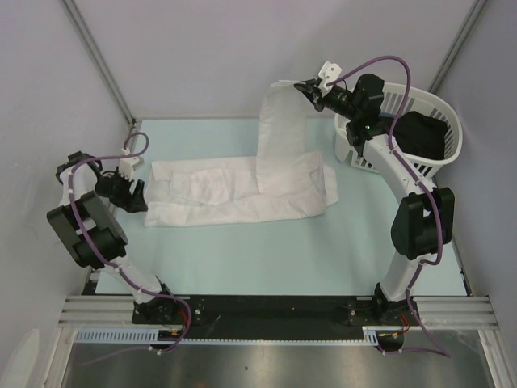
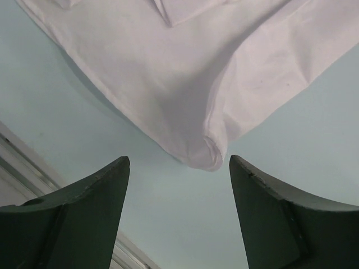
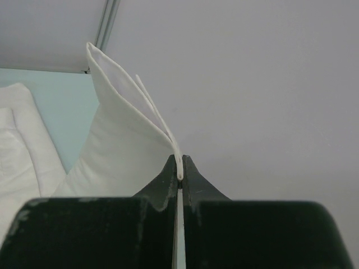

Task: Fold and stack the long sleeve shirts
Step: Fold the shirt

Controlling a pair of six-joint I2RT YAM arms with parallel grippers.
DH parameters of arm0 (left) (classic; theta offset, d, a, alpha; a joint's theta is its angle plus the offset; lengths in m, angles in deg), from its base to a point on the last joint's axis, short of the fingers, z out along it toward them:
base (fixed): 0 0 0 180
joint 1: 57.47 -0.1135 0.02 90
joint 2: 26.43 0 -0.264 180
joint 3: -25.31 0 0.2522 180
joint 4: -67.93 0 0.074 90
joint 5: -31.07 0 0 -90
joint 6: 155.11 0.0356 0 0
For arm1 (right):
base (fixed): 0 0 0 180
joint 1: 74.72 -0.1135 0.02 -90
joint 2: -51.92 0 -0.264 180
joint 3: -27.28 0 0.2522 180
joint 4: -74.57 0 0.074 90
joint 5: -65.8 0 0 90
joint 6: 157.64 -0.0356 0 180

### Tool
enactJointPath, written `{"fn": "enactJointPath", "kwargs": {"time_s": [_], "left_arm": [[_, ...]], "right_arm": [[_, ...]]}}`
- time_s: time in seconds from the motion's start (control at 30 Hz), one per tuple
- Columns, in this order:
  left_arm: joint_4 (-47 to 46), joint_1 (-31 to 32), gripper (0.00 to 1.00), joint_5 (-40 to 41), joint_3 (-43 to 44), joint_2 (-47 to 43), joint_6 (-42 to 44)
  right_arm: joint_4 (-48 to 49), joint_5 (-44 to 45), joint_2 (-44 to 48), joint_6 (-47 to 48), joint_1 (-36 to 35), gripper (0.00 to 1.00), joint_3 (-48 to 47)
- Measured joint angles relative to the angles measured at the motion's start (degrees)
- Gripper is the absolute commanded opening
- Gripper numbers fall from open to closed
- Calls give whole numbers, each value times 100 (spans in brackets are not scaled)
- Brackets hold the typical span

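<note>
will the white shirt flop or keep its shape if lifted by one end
Probably floppy: the part pinched by the right gripper hangs as a limp strip while the rest of the shirt lies flat. Likely light; a thin pinch holds it.

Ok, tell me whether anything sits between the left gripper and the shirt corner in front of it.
Nothing visible does. The left gripper is open, and the shirt has its rolled corner just ahead of the jaws, with only bare table around it.
</note>
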Motion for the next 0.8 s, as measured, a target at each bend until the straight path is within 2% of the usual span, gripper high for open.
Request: {"fn": "enactJointPath", "kwargs": {"time_s": [0.13, 0.4, 0.47, 0.5, 0.57, 0.6, 0.67, 0.7, 0.8], "left_arm": [[50, -2, 73, 173, -308, -2, 369], [-682, -11, 71, 662, -1410, -131, 621], [-1010, 0, 65, 787, -1532, -164, 568], [-1145, 15, 55, 848, -1558, -166, 535], [-1370, 52, 43, 979, -1567, -166, 501], [-1445, 76, 30, 1045, -1561, -166, 498], [-1443, 153, 19, 1172, -1523, -157, 564], [-1397, 190, 9, 1233, -1486, -146, 605], [-1161, 304, 6, 1436, -1224, -61, 857]], "right_arm": [[-59, 42, 0, 52, 0, 0, -2], [-175, 136, 0, 146, 0, 0, -9], [-212, 140, 0, 153, 4, 0, -9], [-236, 146, 0, 162, 4, 0, -11], [-284, 157, 0, 164, 7, 0, -31], [-293, 157, 0, 166, 7, 0, -39], [-304, 162, 0, 166, 15, 0, -66], [-306, 162, 0, 166, 15, 0, -72], [-313, 162, 0, 166, 15, 0, -74]]}}
